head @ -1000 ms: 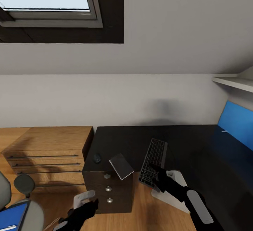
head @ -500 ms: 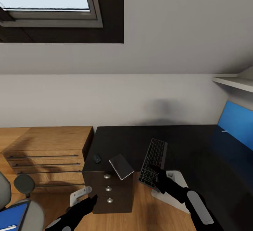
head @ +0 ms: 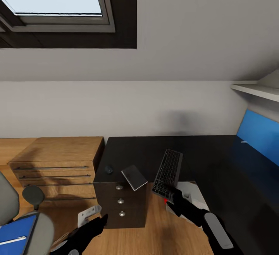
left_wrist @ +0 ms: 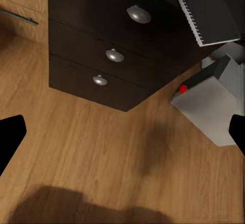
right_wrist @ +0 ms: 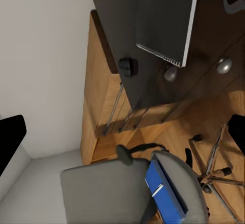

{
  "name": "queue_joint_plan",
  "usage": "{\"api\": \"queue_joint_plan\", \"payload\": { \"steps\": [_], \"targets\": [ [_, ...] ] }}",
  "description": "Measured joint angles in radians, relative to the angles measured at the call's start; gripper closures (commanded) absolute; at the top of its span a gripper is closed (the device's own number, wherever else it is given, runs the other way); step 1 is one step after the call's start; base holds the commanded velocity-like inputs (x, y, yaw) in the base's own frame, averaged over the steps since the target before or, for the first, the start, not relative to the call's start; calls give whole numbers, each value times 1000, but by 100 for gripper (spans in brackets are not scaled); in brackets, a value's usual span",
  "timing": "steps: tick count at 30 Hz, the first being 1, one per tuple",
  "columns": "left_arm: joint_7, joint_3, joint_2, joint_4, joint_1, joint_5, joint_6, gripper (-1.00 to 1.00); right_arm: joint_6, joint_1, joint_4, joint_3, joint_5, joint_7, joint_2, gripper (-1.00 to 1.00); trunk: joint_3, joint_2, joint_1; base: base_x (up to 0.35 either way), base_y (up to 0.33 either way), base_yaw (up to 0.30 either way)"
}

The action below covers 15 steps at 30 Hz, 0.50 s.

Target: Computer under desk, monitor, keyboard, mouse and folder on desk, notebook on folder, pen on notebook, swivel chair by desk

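So, going left to right with the bench (head: pixel 155 150) as the anchor: the swivel chair (head: pixel 23 224) sits well off the bench's left end, past the light-wood dresser (head: pixel 58 162), and the blue folder (head: pixel 17 233) is lying on its seat with the pen (head: pixel 11 240) across it. The left claw (head: pixel 101 221) hangs low in front of the bench's drawers, fingers spread wide and holding nothing. On the bench's left end there's the mouse (head: pixel 109 169), then the grey notebook (head: pixel 134 177) just beside it, one corner poking over the front edge. Next comes the keyboard (head: pixel 167 171), near end overhanging the bench edge. The right claw (head: pixel 170 197) is right at that overhanging end; wrist cam shows its fingers parted, so I'd say it isn't gripping. The computer (head: pixel 190 200) sits on the floor below the keyboard.

My read: the keyboard step is in hand. Next move needs the keyboard fully on the bench, then the folder.
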Motion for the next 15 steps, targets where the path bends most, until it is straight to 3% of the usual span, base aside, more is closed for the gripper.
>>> {"api": "queue_joint_plan", "payload": {
  "steps": [4,15],
  "targets": [
    [0,-12,-13,22,0,0,0,-100,-22,0,23,-4,3,12,22,-100,0,0,0,0,0,0],
    [-1,-11,-27,26,0,-1,-1,-100,24,0,26,-11,-10,-12,9,-100,0,0,0,0,0,0]
  ]
}}
